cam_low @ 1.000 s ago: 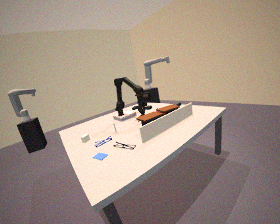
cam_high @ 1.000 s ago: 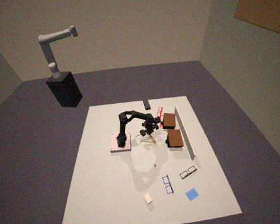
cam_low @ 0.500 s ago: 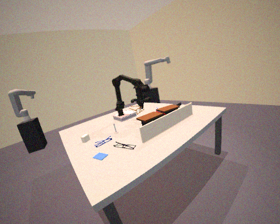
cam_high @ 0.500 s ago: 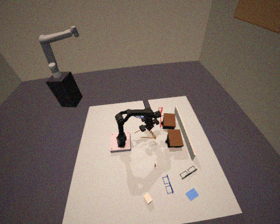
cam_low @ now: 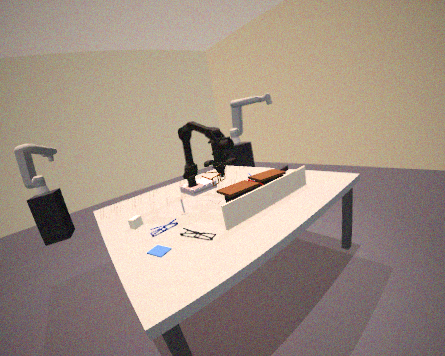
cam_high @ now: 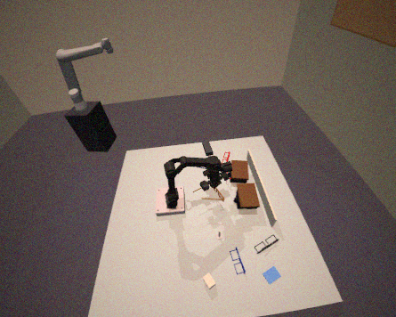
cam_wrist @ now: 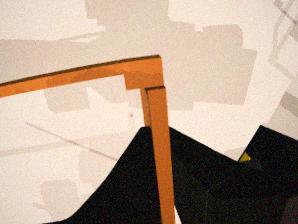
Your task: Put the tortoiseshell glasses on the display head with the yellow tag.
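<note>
The tortoiseshell glasses (cam_high: 221, 196) (cam_wrist: 144, 74) show as an orange-brown frame with open temples. My gripper (cam_high: 214, 185) (cam_wrist: 153, 135) is shut on them near a front corner, and the front runs down between the black fingers in the wrist view. The glasses are in front of the two display heads, not on either. The heads show mostly as brown tops, one nearer (cam_high: 247, 195) (cam_low: 238, 188) and one farther (cam_high: 239, 169) (cam_low: 267, 175), with dark parts below. A small yellow patch (cam_wrist: 245, 158) shows beside a dark shape at the right in the wrist view; which head it belongs to is unclear.
A low pale wall (cam_high: 263, 191) (cam_low: 265, 200) stands behind the heads. Red glasses (cam_high: 226, 157) lie near the farther head. Blue glasses (cam_high: 243, 264), black glasses (cam_high: 266, 244), a blue square (cam_high: 271, 275) (cam_low: 159, 251), a pale block (cam_high: 209, 280) (cam_low: 135, 222) and a dark block (cam_high: 207, 148) are on the table.
</note>
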`<state>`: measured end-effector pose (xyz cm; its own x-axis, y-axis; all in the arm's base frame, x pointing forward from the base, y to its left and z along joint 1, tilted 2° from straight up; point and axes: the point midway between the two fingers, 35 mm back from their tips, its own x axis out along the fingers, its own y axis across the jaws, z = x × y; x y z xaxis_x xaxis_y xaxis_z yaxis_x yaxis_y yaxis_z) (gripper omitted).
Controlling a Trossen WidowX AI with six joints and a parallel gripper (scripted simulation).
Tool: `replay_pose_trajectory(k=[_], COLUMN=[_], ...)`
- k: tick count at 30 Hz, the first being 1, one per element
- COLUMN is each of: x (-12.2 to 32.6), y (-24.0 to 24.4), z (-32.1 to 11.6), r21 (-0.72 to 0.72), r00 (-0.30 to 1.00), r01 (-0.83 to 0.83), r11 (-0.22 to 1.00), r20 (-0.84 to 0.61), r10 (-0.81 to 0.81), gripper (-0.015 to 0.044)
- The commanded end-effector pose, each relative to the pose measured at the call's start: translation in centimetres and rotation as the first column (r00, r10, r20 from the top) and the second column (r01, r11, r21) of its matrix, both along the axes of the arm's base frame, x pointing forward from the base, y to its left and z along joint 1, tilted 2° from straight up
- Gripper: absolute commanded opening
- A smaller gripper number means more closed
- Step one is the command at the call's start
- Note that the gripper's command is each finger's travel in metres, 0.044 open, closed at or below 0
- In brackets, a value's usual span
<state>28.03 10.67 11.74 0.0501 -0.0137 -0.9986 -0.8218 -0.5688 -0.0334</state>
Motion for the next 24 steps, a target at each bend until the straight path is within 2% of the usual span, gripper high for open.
replay_pose_trajectory(k=[1,24], x=[1.3,4.9], y=[-1.8,-13.9], z=[0.2,0.7], r21=[0.001,-0.010], r00=[1.000,1.000], r01=[-0.003,-0.002], r11=[1.000,1.000], r20=[0.004,0.007], r10=[0.003,0.002], gripper=[0.0000,0.0000])
